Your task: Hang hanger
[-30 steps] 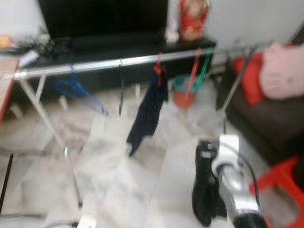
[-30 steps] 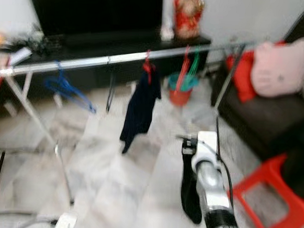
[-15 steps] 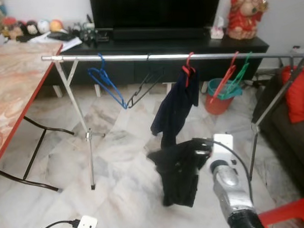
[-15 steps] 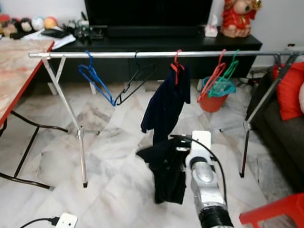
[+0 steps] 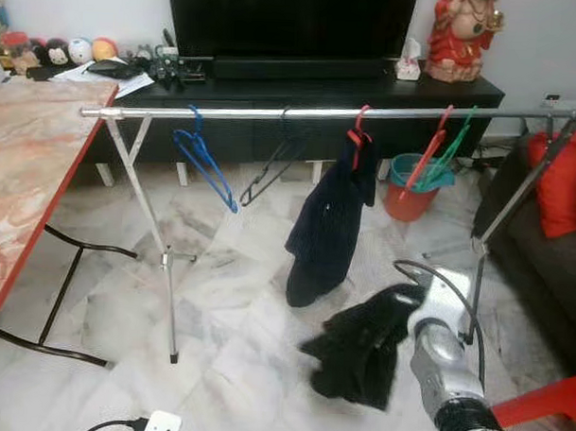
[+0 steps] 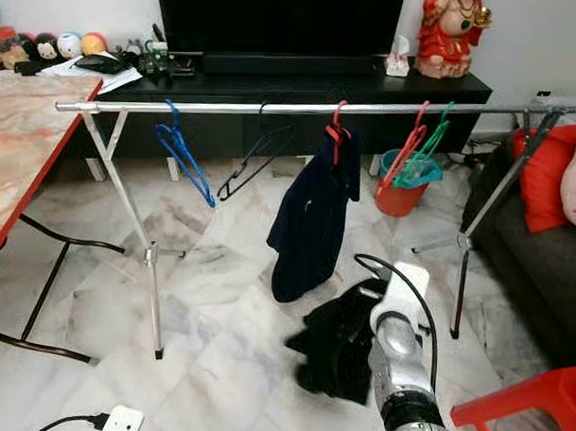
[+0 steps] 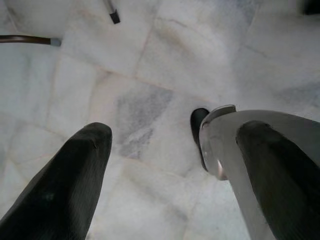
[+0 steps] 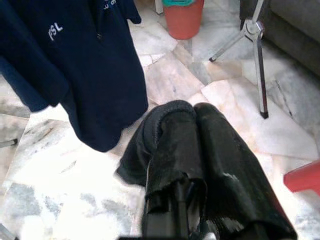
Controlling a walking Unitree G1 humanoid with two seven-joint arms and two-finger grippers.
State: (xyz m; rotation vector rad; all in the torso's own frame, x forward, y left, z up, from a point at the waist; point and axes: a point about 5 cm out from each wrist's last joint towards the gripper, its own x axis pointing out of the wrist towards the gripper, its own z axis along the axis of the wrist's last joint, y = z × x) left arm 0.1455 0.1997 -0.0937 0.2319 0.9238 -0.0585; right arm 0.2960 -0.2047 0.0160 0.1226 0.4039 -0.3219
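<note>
Since half a second ago, the black garment (image 5: 364, 346) has dropped lower and swung out toward the robot's right, and it now hangs clear below the navy shirt (image 5: 327, 226). The right gripper (image 8: 192, 150) is clamped on that black garment, its fingers wrapped in the cloth; whether a hanger sits inside the bundle cannot be told. The left gripper (image 7: 170, 170) hangs idle over the marble floor (image 5: 228, 308), fingers spread apart with nothing between them.

Just beyond the right gripper, the navy shirt hangs from a red hanger (image 5: 355, 133) on the silver rail (image 5: 254, 111). Along the rail toward the robot's left hang a black hanger (image 5: 271, 172) and a blue hanger (image 5: 203, 156); toward its right, red and green hangers (image 5: 437, 150) hang before an orange bucket (image 5: 407, 193). The rack's right leg (image 5: 475, 269) stands close beside the right arm. A red-edged table (image 5: 29, 169) lies at the left.
</note>
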